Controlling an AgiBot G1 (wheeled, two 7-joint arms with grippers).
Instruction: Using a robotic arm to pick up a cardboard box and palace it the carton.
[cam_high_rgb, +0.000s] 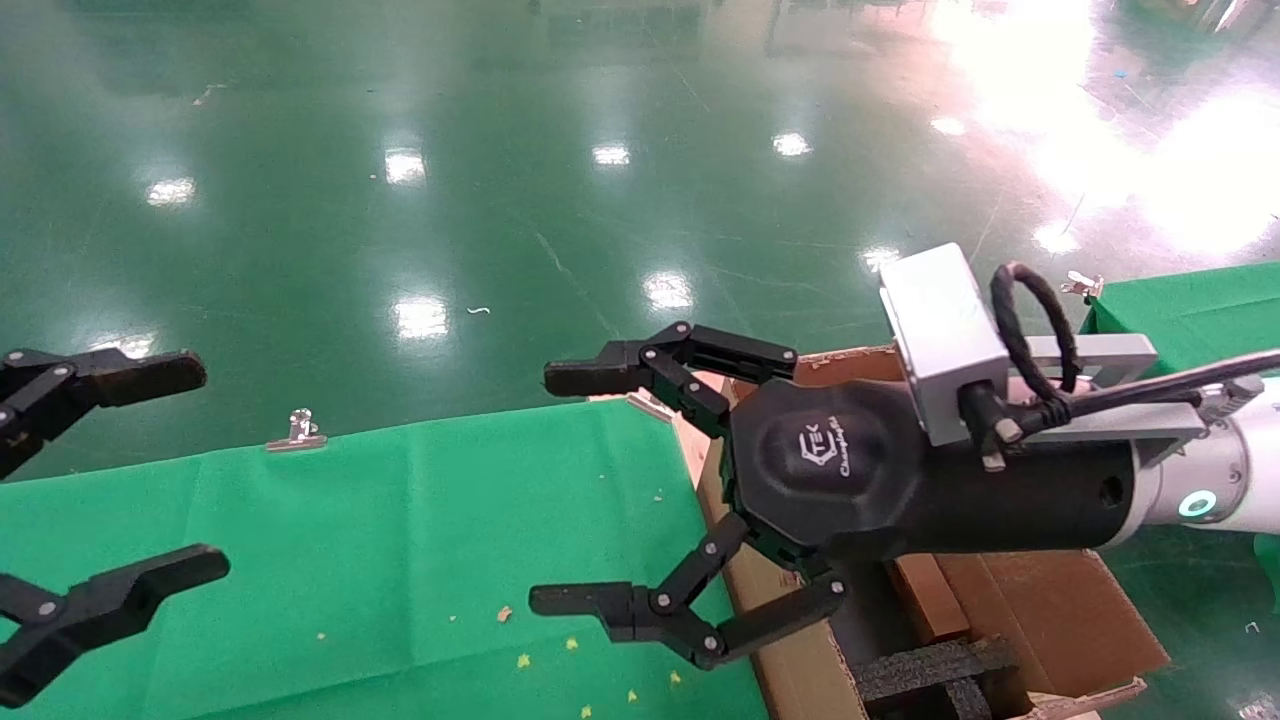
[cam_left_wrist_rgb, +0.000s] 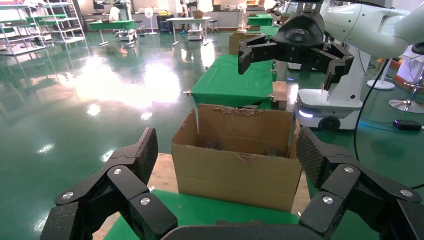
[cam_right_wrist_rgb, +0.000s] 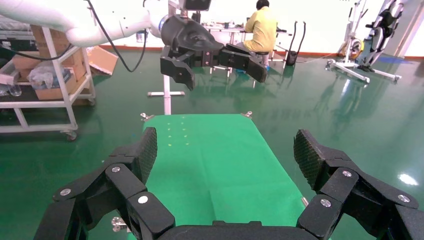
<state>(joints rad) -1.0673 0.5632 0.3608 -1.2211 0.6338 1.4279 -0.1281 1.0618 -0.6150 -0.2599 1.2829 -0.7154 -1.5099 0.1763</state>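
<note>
My right gripper (cam_high_rgb: 560, 490) hangs spread and empty beside the large brown corrugated carton (cam_high_rgb: 1040, 610); I see no small cardboard box anywhere. I'd expect it light, stiff; grip its short edges.

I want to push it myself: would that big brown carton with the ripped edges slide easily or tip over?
The carton would probably slide rather than tip: it sits low and wide on the table. Its walls look like thin corrugated card with ragged, torn rims, so they would likely bend under a hard shove. The black foam inside probably adds little weight.
</note>
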